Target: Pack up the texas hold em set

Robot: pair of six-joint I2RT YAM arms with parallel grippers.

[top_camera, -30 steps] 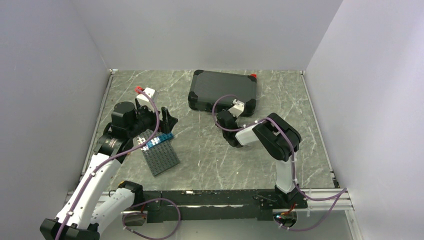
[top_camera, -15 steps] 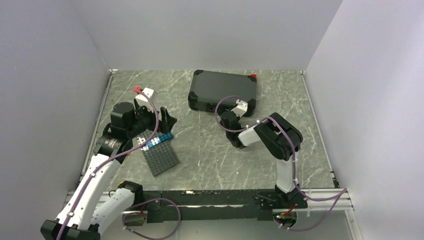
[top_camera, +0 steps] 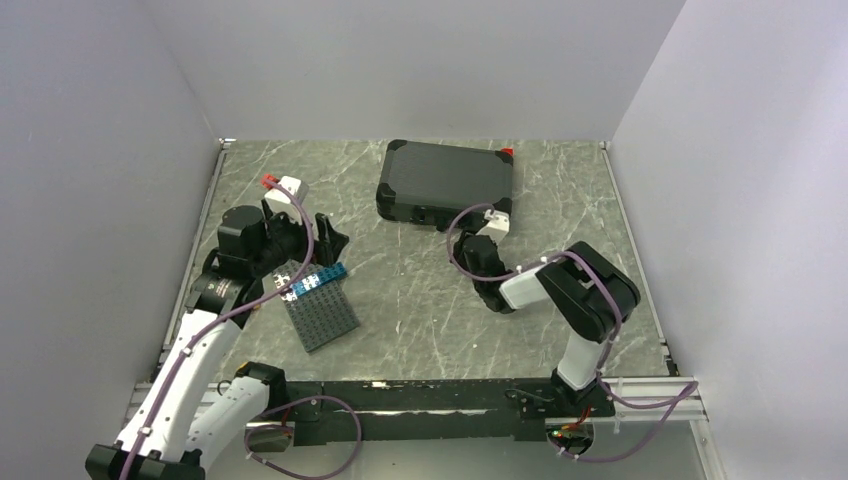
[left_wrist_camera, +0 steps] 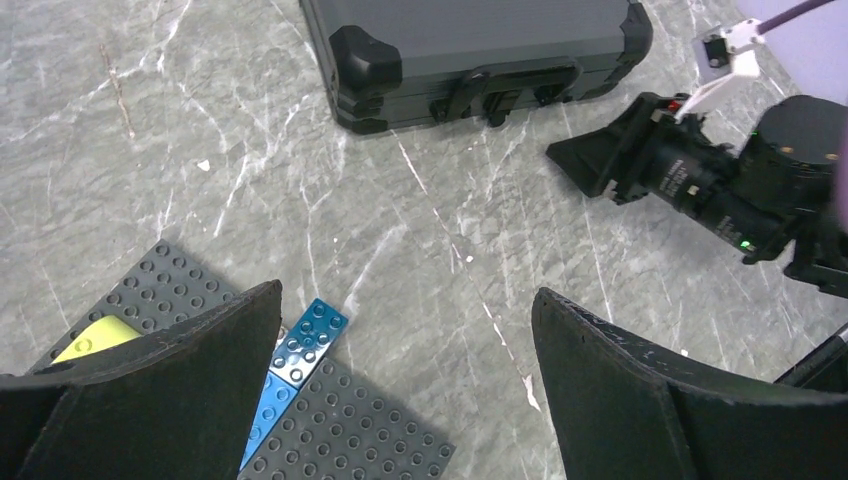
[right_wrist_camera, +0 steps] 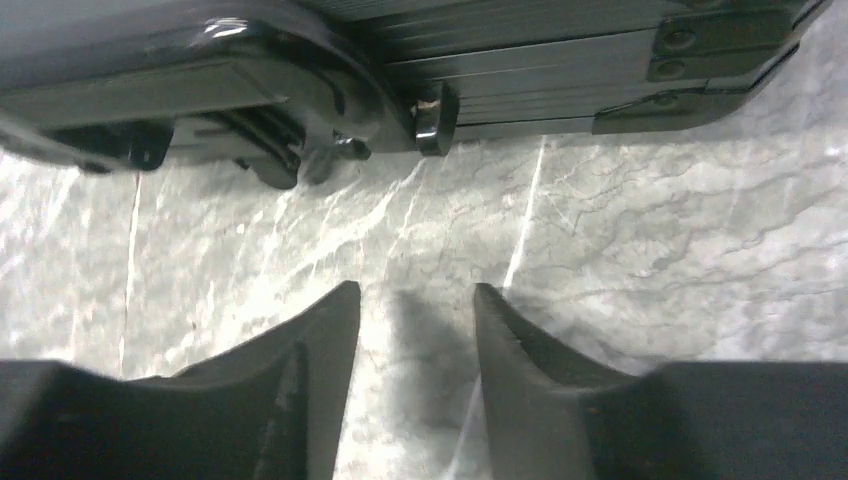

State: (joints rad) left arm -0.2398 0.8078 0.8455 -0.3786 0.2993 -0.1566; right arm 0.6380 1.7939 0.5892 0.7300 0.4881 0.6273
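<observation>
Over the last second, we see that the right gripper (top_camera: 480,240) has drawn a little back from the front of the case (top_camera: 445,185) and moved to the right along it. Its fingers (right_wrist_camera: 310,340), which were pressed together, now stand partly apart with only bare table (right_wrist_camera: 650,250) between them. The case lies shut and flat at the far middle of the table. We therefore judge that the work on its front side is finished or nearly finished, and that the packing is in its last part. The left gripper (top_camera: 325,240) has hardly moved. Its fingers (left_wrist_camera: 170,370) are spread wide and hold nothing, above the edge of the building plate (left_wrist_camera: 340,430) with the blue bricks (left_wrist_camera: 300,350). The right wrist view gives us the handle (right_wrist_camera: 200,110) and a small latch (right_wrist_camera: 432,115) from very near, but we cannot tell there whether the latch is locked. The left wrist view shows the whole front of the case and the right gripper just beside it, not touching. Only the top view shows a small red piece (top_camera: 507,152) at the far right corner of the case, and we cannot tell if it lies outside.
</observation>
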